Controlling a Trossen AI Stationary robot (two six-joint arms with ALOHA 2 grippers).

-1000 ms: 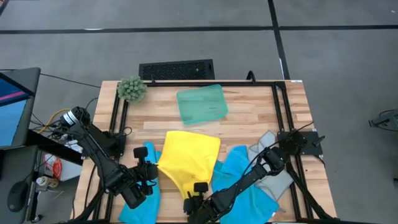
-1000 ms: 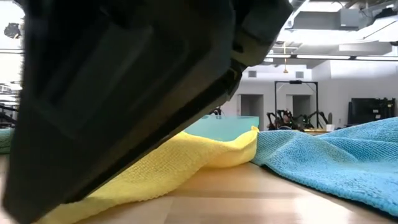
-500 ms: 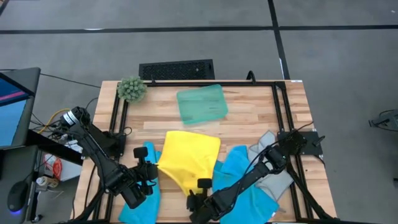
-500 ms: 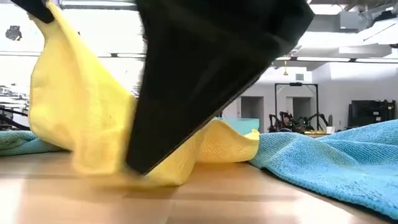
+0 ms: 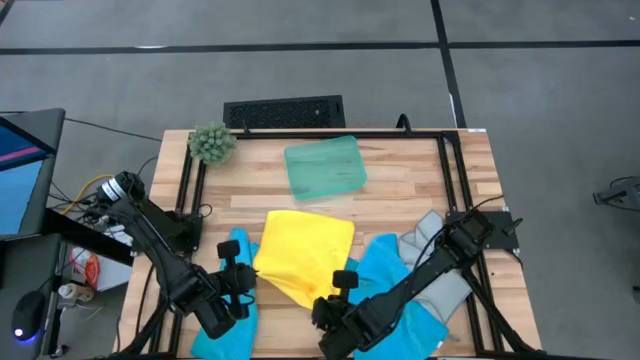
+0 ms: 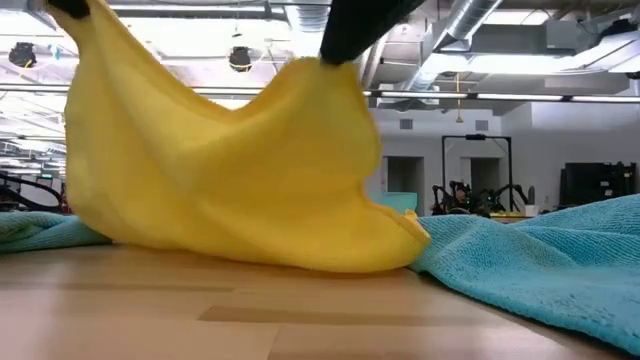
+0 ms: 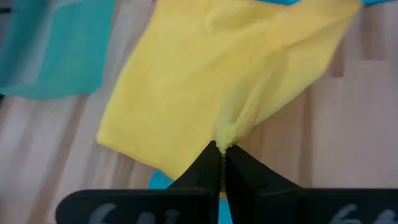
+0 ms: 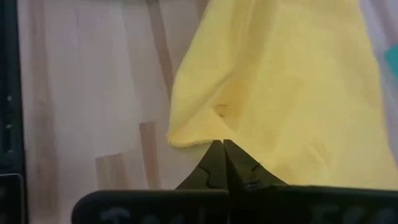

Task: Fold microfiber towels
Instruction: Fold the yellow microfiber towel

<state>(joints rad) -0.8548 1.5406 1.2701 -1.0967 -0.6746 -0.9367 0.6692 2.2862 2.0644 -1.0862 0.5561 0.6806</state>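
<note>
Both grippers pinch the yellow towel (image 5: 303,255) near the table's (image 5: 420,180) front edge: left gripper (image 7: 221,163) and right gripper (image 8: 219,152) each clamp a corner, lifting it between blue towels (image 5: 395,285).

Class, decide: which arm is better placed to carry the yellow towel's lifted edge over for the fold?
Neither alone: the left gripper and right gripper each pinch a corner of the yellow towel, so probably both together.
</note>
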